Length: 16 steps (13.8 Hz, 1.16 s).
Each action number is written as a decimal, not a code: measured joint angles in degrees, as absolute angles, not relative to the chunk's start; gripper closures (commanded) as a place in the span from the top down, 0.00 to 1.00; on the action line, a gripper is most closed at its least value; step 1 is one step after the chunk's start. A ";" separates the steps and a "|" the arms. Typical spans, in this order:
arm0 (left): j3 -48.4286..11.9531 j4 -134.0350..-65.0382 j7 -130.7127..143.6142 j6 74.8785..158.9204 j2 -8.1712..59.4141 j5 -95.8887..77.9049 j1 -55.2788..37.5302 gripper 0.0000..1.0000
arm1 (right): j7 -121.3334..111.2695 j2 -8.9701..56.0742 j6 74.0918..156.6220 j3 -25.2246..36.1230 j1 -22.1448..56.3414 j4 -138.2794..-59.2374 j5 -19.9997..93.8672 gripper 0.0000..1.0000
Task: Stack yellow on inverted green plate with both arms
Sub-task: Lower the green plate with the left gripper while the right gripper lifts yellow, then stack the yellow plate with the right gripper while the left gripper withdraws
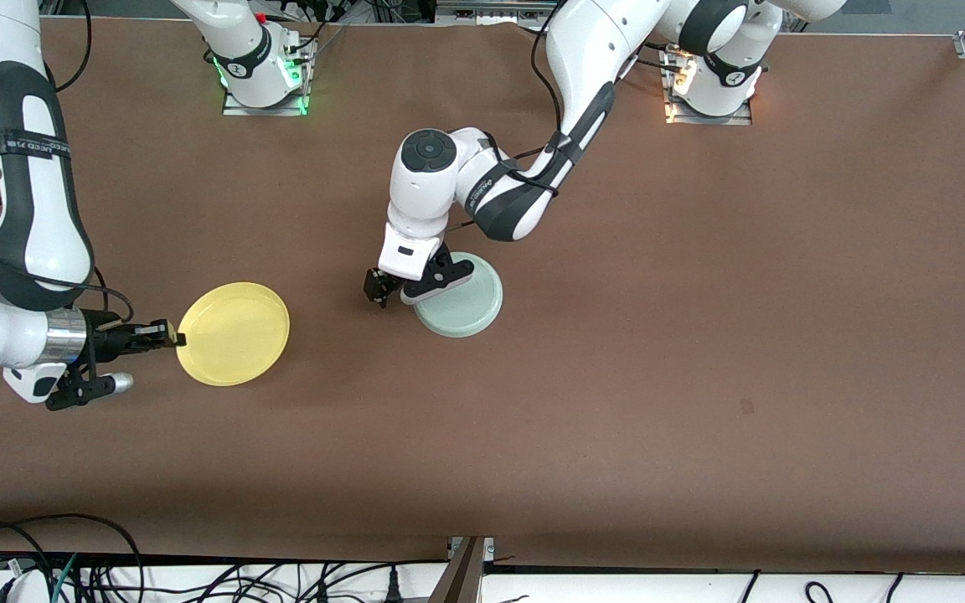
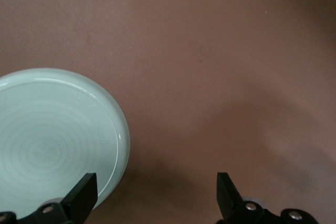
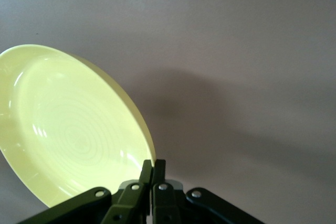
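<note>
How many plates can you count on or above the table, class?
2. The yellow plate is gripped at its rim by the right gripper, toward the right arm's end; the green plate lies mid-table, beside the open left gripper.

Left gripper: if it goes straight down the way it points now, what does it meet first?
Most likely the table. The open left gripper points down beside the green plate, with one finger over the plate's rim, so that finger may clip the rim first; height is hard to judge.

No text can be read: small white lettering on the right arm's black strap (image 1: 30, 148) is illegible.
</note>
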<state>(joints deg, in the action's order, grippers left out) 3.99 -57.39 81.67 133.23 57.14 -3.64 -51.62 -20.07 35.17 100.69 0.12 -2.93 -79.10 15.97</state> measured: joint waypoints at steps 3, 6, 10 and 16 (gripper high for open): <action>2.01 -57.50 77.12 133.29 57.14 -4.63 -47.03 1.00 | -17.51 35.21 99.68 0.02 -0.66 -79.34 15.98 0.00; -3.67 -57.42 68.38 131.07 56.54 -4.68 -38.06 1.00 | -17.19 35.67 99.56 0.02 0.09 -80.72 16.07 0.00; -6.01 -56.96 50.90 115.55 50.87 -4.72 -28.12 1.00 | -13.52 35.87 99.65 -0.11 3.24 -81.34 17.98 0.00; -5.90 -57.00 32.72 97.54 41.19 -4.72 -17.94 1.00 | -6.85 36.43 107.91 -0.38 12.94 -85.24 21.22 0.00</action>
<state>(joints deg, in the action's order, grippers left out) -5.90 -57.00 32.72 97.54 41.19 -4.72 -17.94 -6.85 36.43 107.91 -0.38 12.94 -85.24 21.22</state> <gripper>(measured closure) 0.000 0.978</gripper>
